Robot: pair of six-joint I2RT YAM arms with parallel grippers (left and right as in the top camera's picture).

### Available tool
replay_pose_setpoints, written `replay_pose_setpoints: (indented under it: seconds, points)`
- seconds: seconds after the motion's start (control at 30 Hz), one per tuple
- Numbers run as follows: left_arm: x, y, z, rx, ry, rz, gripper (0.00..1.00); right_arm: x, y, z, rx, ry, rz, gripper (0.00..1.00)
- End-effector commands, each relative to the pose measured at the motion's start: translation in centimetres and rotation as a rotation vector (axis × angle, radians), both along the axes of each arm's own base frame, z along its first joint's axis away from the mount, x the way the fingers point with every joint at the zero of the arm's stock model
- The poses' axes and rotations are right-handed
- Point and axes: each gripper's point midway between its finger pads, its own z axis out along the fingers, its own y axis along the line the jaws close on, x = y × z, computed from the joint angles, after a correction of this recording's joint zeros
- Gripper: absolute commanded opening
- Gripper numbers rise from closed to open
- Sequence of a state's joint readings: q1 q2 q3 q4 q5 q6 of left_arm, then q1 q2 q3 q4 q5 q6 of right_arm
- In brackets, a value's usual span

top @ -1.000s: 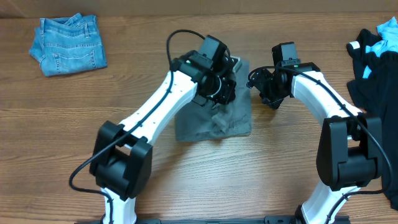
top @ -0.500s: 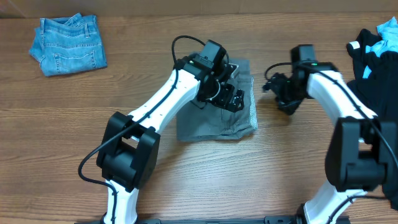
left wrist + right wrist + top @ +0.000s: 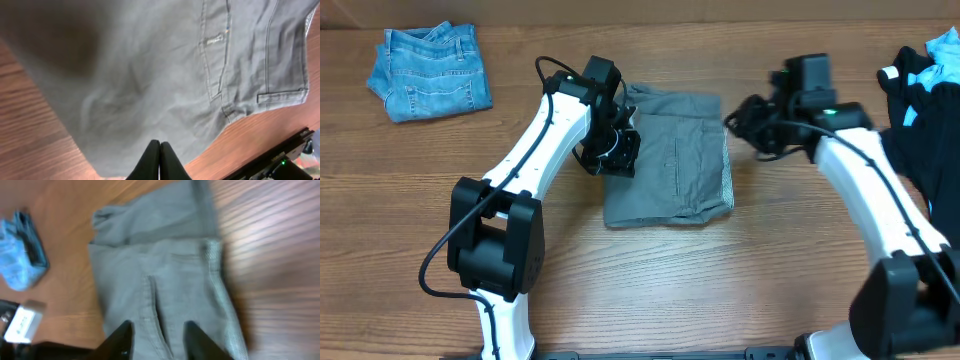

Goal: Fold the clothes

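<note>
Surface: brown wooden table (image 3: 720, 280), with the wood grain showing all round the work.
Far left of the grey trousers: jeans (image 3: 428, 70), light-blue denim, folded and lying well apart from them, with nothing touching them.
Left edge of the grey trousers: left gripper (image 3: 618, 155). In my wrist view its fingers are pressed together over the cloth, and I see no fold caught between them.
Centre: grey trousers (image 3: 675, 160), folded into a rough rectangle lying flat on the wood, stitched pocket side up.
Just right of the grey trousers: right gripper (image 3: 745, 120), level with their top right corner. Its fingers are spread and hold nothing.
Far right of the grey trousers: black garment (image 3: 920, 100) with light-blue and white parts, heaped, unfolded and partly out of frame.
Change: a second ago the left gripper sat over the middle of the grey trousers and the cloth was rumpled there. Now it has drawn off to the left edge, the right gripper has risen higher above the table, and the cloth lies smoother and squarer.
Meaning: I judge this fold finished or very nearly so, and the black garment looks like the piece left to do.
Containers: none in any of my views.
</note>
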State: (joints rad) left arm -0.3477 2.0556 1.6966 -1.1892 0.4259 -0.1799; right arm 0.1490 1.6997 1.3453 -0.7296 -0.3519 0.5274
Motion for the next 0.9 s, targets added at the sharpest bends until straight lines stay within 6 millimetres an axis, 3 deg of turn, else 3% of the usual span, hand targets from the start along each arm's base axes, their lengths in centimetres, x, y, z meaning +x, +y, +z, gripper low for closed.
replay_pose_setpoints:
  seconds: [0.0,0.27,0.47,0.53,0.57,0.67,0.77,0.87]
  points:
    - [-1.0,-0.8,0.5,0.009,-0.004,-0.015,0.04,0.6,2.0,-3.0,0.013,0.042,0.038,0.21]
    - [-2.6,-1.9,-1.7,0.021,0.028,-0.032,0.04,3.1,2.4,-7.7,0.084,0.074,0.036,0.18]
    - [-3.4,-1.5,-3.3,0.031,0.052,-0.02,0.07,3.9,-0.6,-12.0,0.069,0.147,-0.041,0.2]
    - [-3.5,-1.4,-3.5,0.032,0.054,-0.022,0.09,3.8,-1.6,-12.6,0.073,0.17,-0.071,0.21]
    - [-3.5,-1.4,-3.6,0.032,0.053,-0.024,0.09,3.7,-2.3,-12.7,0.073,0.184,-0.086,0.2]
    - [-3.5,-1.4,-3.6,0.032,0.053,-0.024,0.09,3.4,-3.8,-12.5,0.073,0.223,-0.129,0.04]
    - [-3.4,-1.4,-3.6,0.031,0.051,-0.024,0.09,3.0,-5.0,-10.6,0.066,0.263,-0.153,0.04]
    - [-3.4,-1.4,-3.6,0.031,0.051,-0.024,0.11,2.4,-5.1,-7.4,0.052,0.238,-0.118,0.04]
